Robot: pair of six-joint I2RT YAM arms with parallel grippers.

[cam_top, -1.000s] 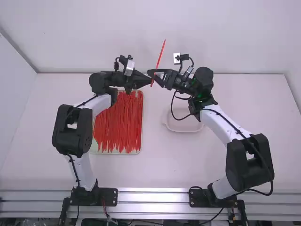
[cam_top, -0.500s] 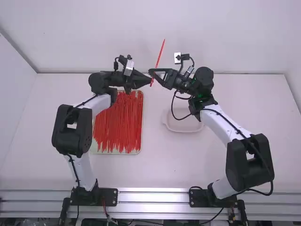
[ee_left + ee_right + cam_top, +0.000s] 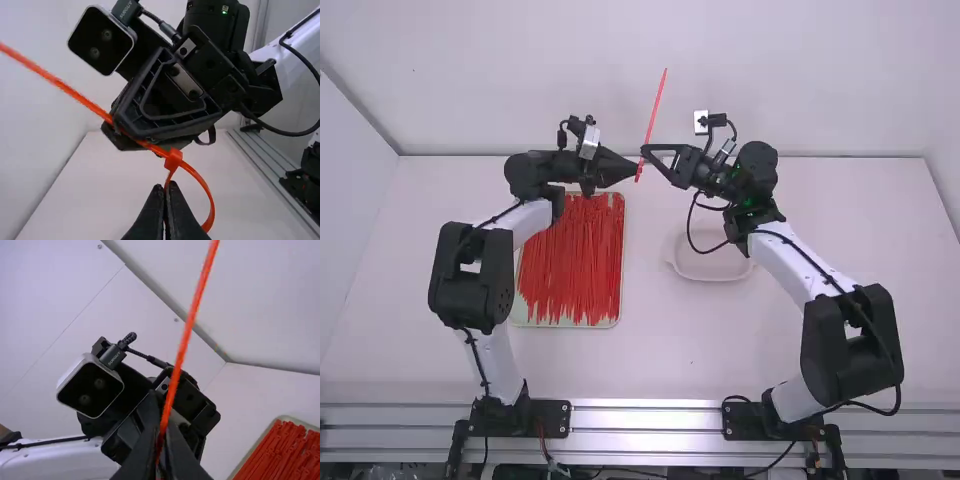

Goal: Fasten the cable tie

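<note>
Nearest, on the white table (image 3: 840,230), a tray (image 3: 535,322) is lying in front of the left arm. It is carrying a thick layer of loose red ties (image 3: 570,265). A shallow white dish (image 3: 705,268) is sitting just to the tray's right, under the right arm.

Beyond them, both arms are holding their grippers in the air above the tray's far end, tip to tip. The left gripper (image 3: 628,172) is pinching the cable tie (image 3: 655,108), its fingers pressed together. Its own wrist view is making plain what the high view is rendering too small to read. The fingers (image 3: 156,215) are closing on the strap just under the square head (image 3: 173,159), and the strap is curling round in a small loop (image 3: 210,210) beside them.

The right gripper (image 3: 646,156) is clamping the same tie a little farther along. Its wrist view is showing the strap running up from between its closed fingers (image 3: 145,450).

Farthest off, the free tail (image 3: 195,315) is rising steeply toward the back wall (image 3: 770,60).
</note>
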